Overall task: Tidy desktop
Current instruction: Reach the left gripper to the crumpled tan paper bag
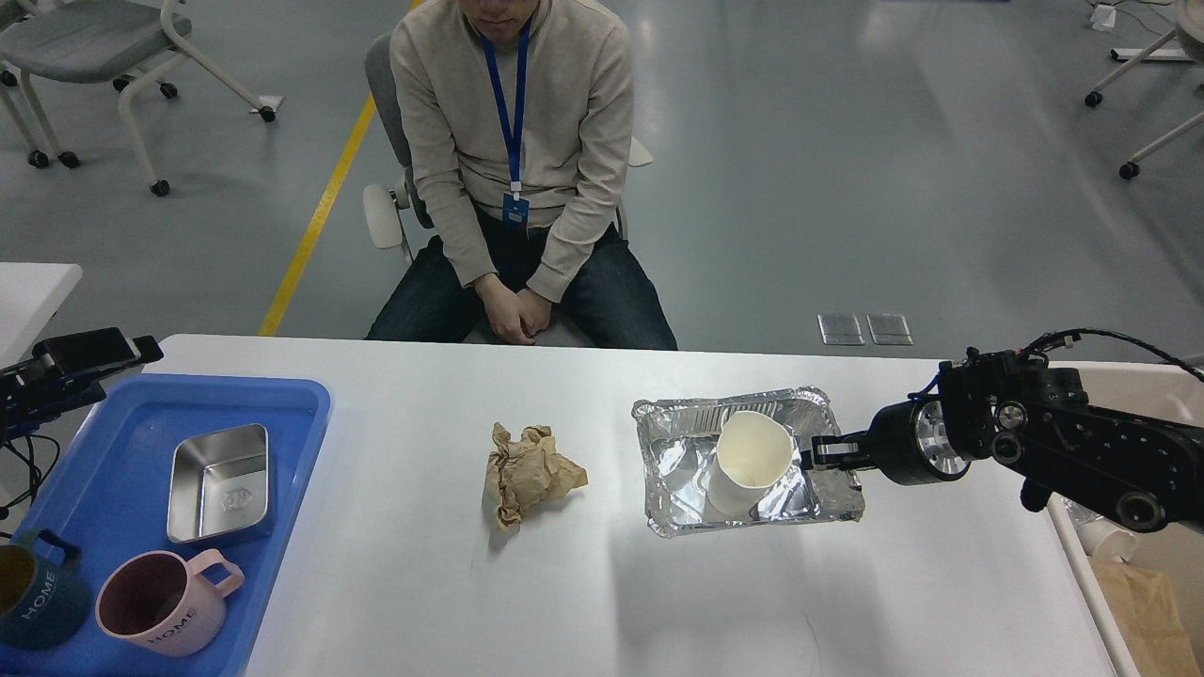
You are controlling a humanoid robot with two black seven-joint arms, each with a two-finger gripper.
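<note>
The white desktop (602,602) fills the lower view. A crumpled brown paper (527,473) lies at its middle. To the right stands a foil tray (673,465) with a white paper cup (748,461) tilted inside it. My right gripper (820,452) reaches in from the right, at the foil tray's right rim and right next to the cup. Its fingers are close together, and I cannot tell whether they hold the rim. My left gripper (118,350) hovers dark at the far left edge, above the blue tray's back corner, with its fingers indistinct.
A blue tray (296,423) at the left holds a steel box (221,481), a pink mug (160,602) and a dark teal mug (33,602). A beige bin (1143,592) with trash stands at the right edge. A seated person (517,188) faces the far edge.
</note>
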